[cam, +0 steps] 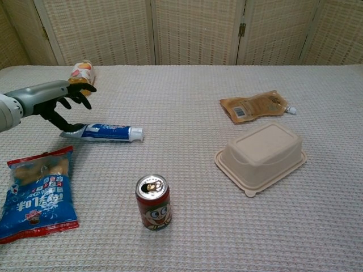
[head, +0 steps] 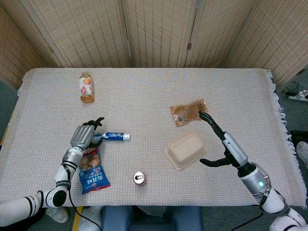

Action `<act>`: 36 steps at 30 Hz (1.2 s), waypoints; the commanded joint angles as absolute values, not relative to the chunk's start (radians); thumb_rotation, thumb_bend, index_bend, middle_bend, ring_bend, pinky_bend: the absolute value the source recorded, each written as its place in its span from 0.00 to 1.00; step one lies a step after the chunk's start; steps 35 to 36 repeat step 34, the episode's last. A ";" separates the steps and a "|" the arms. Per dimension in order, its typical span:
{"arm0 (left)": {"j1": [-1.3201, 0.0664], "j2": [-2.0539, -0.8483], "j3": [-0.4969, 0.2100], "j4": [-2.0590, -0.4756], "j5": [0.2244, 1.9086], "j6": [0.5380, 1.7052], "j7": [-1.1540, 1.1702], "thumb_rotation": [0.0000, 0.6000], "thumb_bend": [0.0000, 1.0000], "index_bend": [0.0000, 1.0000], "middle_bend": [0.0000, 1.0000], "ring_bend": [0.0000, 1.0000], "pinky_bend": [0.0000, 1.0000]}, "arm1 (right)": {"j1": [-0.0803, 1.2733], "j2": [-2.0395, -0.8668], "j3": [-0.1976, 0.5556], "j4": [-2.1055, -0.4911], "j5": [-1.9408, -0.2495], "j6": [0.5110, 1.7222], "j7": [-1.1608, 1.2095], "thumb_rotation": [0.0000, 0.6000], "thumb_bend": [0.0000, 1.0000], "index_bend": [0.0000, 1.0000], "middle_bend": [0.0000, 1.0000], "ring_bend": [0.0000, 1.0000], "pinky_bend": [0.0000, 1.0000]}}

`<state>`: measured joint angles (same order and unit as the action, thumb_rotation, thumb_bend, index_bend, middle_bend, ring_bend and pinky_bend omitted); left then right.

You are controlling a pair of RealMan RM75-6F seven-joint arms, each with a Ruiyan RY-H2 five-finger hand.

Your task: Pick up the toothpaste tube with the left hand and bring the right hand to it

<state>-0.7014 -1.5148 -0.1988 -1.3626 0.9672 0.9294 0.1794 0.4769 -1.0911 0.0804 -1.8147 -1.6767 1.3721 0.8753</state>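
The blue and white toothpaste tube (head: 111, 136) (cam: 105, 132) lies flat on the woven tablecloth at the left, its cap pointing right. My left hand (head: 85, 135) (cam: 59, 102) hovers over the tube's tail end with its fingers spread and nothing in its grasp; the thumb tip is close to the tail. My right hand (head: 226, 147) shows only in the head view, far off at the right beside the takeout box, with fingers stretched out and empty.
A blue snack bag (head: 94, 173) (cam: 37, 192) lies just in front of the tube. A small can (head: 139, 178) (cam: 153, 202) stands front centre. A beige takeout box (head: 186, 150) (cam: 262, 156) and a brown pouch (head: 187, 112) (cam: 255, 106) sit right; an orange drink bottle lies far left.
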 commanded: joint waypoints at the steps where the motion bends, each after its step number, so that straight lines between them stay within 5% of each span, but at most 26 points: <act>1: -0.694 -1.495 -0.205 -1.390 0.952 0.930 0.187 1.00 0.38 0.00 0.17 0.10 0.15 | 0.465 -1.082 0.071 -1.804 -1.684 1.380 0.852 0.57 0.24 0.00 0.00 0.00 0.00; 8: -0.641 -1.409 -0.185 -1.475 1.011 1.014 0.198 1.00 0.38 0.02 0.15 0.08 0.12 | 0.422 -1.031 0.030 -1.777 -1.688 1.381 0.754 0.58 0.24 0.00 0.00 0.00 0.00; 15: -0.540 -1.305 -0.156 -1.578 1.101 1.161 0.165 1.00 0.38 0.08 0.15 0.10 0.10 | 0.360 -0.972 -0.005 -1.734 -1.669 1.388 0.532 0.90 0.24 0.00 0.00 0.00 0.00; 20: -0.463 -1.235 -0.137 -1.632 1.150 1.252 0.125 1.00 0.38 0.11 0.16 0.10 0.09 | 0.306 -0.962 -0.018 -1.732 -1.632 1.406 0.359 0.99 0.24 0.00 0.00 0.00 0.00; 36: -0.264 -1.143 -0.040 -1.748 1.315 1.482 0.117 1.00 0.38 0.15 0.18 0.12 0.07 | 0.173 -1.003 -0.038 -1.685 -1.614 1.520 0.224 1.00 0.24 0.00 0.02 0.00 0.00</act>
